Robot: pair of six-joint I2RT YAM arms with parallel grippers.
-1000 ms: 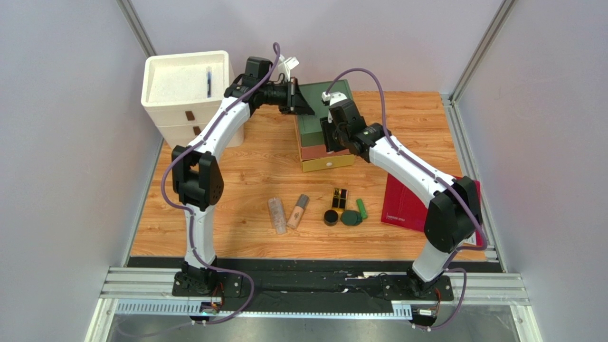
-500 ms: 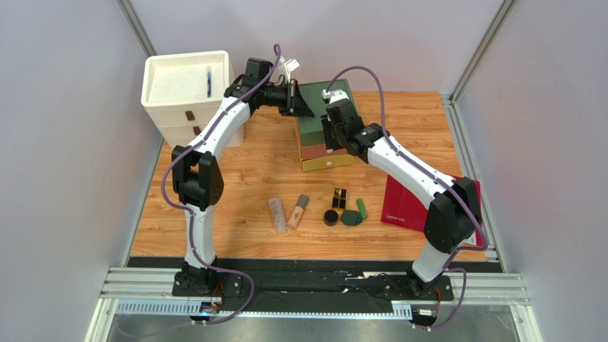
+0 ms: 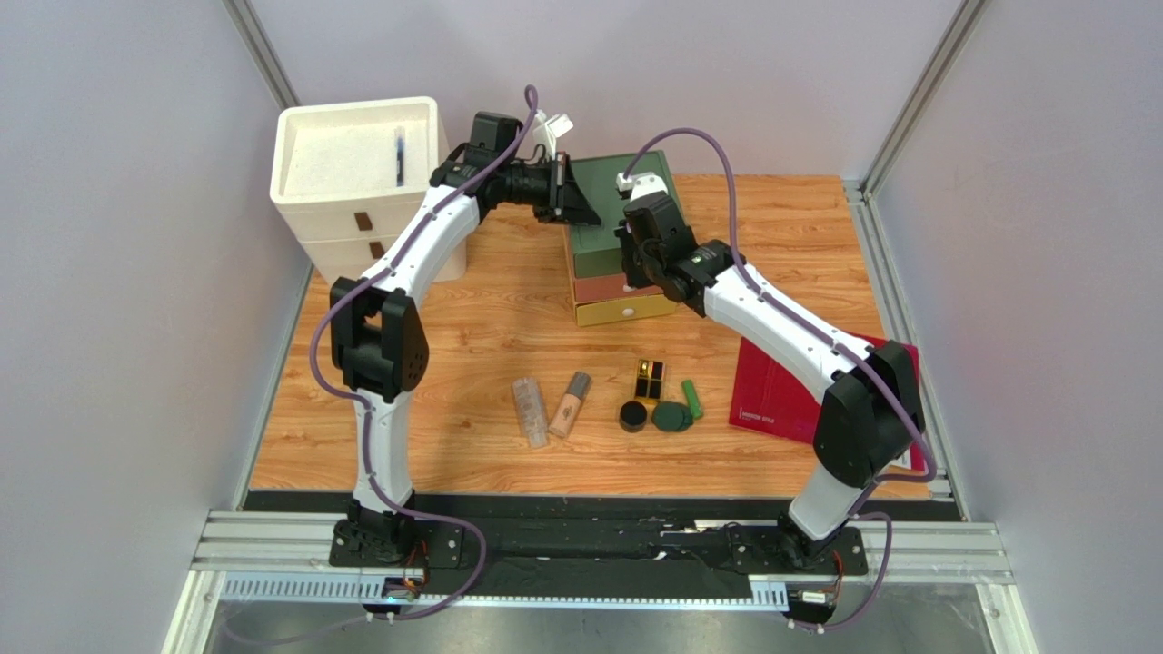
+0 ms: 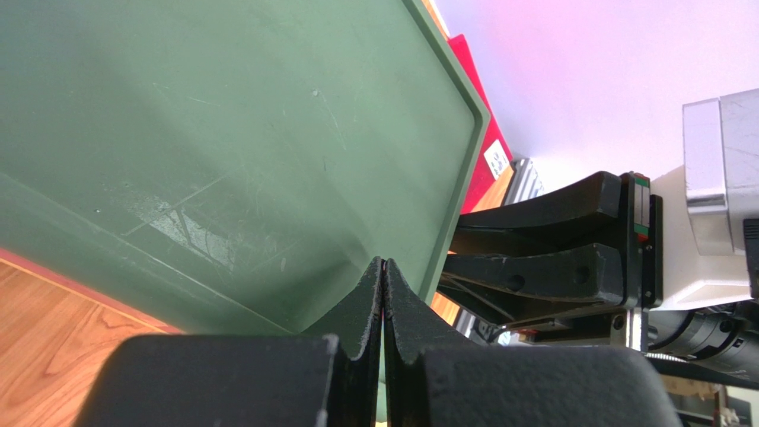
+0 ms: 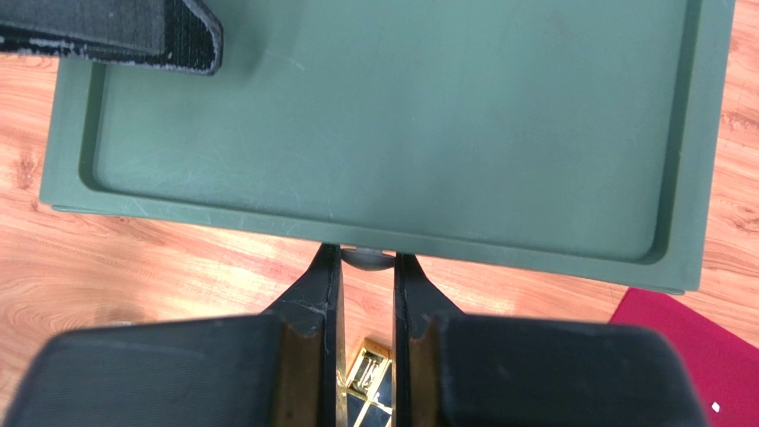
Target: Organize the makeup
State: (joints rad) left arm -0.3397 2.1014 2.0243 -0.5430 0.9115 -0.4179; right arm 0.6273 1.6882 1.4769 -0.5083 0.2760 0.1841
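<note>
Left jaws: pressed fully together, tips resting on the recessed green top of the little drawer chest [image 4: 223, 133], close to its raised rim. My guess is that this pins the chest so it won't slide on the counter [image 3: 478, 314] when a drawer is tugged.

Right jaws: narrow, one finger on each side of a small grey knob [image 5: 366, 258] at the chest's front edge, just under the top's lip. The knob fills the gap, so I read this as a pinch on it. It looks like the top drawer's knob, but the drawer front is hidden from me.

The makeup is all loose on the counter, in front of and below my right jaws and well apart from both pairs:
- clear tube [image 3: 528, 410] with beige tube [image 3: 571, 403] just beside it
- black-and-gold case [image 3: 651, 378], which shows directly beneath my right jaws
- black jar [image 3: 634, 416] beside a dark green compact [image 3: 670, 417]
- green stick [image 3: 694, 399]

Nothing is put away yet. I judge the drawer has to come open first, pulled straight out toward the makeup.
</note>
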